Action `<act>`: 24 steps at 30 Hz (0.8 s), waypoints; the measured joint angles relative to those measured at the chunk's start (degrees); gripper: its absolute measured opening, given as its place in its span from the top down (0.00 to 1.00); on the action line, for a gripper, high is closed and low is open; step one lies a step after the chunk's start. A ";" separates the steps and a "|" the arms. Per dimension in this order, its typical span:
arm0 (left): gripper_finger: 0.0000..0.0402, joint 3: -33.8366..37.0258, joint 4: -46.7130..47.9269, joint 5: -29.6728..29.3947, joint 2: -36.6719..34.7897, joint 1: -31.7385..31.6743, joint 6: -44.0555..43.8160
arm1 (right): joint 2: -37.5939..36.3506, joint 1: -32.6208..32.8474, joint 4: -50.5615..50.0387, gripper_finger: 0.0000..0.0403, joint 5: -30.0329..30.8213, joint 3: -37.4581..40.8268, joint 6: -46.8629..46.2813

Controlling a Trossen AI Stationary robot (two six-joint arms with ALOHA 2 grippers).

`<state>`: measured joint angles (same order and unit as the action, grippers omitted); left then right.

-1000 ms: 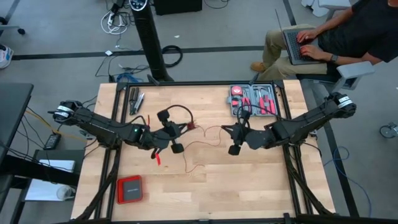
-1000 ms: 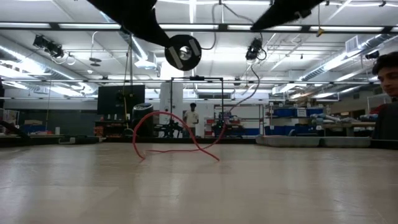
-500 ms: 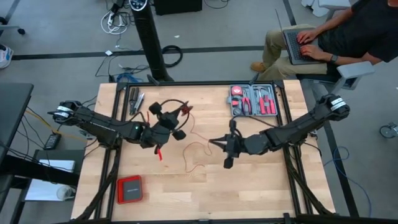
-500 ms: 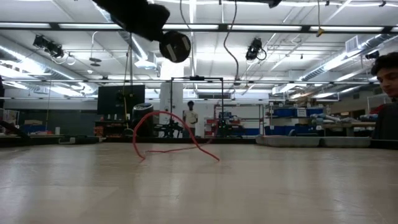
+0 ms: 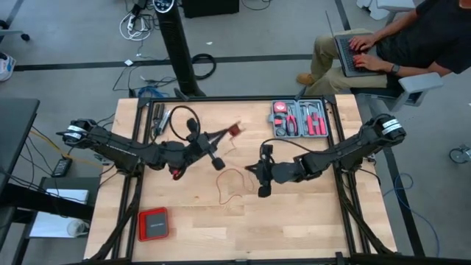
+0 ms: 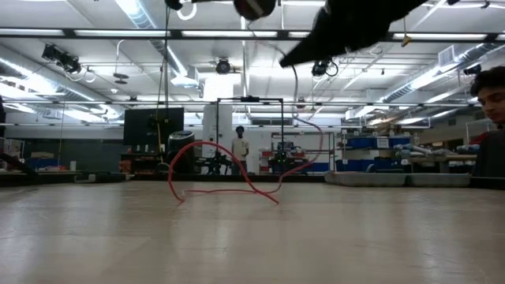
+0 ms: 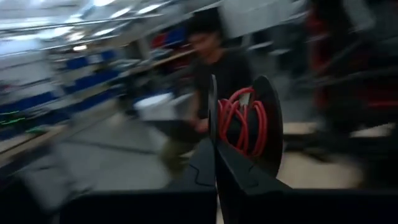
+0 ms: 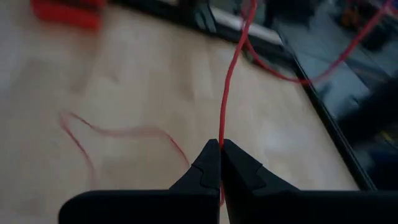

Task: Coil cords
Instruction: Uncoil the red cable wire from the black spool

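Red cord: thin, light, floppy. Right gripper pinching mid-strand, frame centre; left gripper clamping coil.

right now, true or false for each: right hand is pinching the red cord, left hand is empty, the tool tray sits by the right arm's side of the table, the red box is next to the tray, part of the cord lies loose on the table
1. The right hand is shut on the red cord. True.
2. The left hand is empty. False: it holds a coiled bundle of the red cord.
3. The grey tool tray sits on the right arm's side of the table. True.
4. The flat red box lies next to the tray. False: it is at the opposite corner, on the left arm's side.
5. Part of the cord lies loose on the table. True: a loop rests on the wood between the two hands.
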<state>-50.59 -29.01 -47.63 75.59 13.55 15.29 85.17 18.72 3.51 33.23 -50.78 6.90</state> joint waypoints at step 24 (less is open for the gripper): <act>1.00 0.00 41.65 -2.58 0.00 1.94 -13.07 | -17.85 5.58 -23.93 0.99 31.36 0.00 -12.40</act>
<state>-50.59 12.64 -50.21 75.59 15.49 2.22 67.32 24.30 -20.42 64.59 -50.78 -5.50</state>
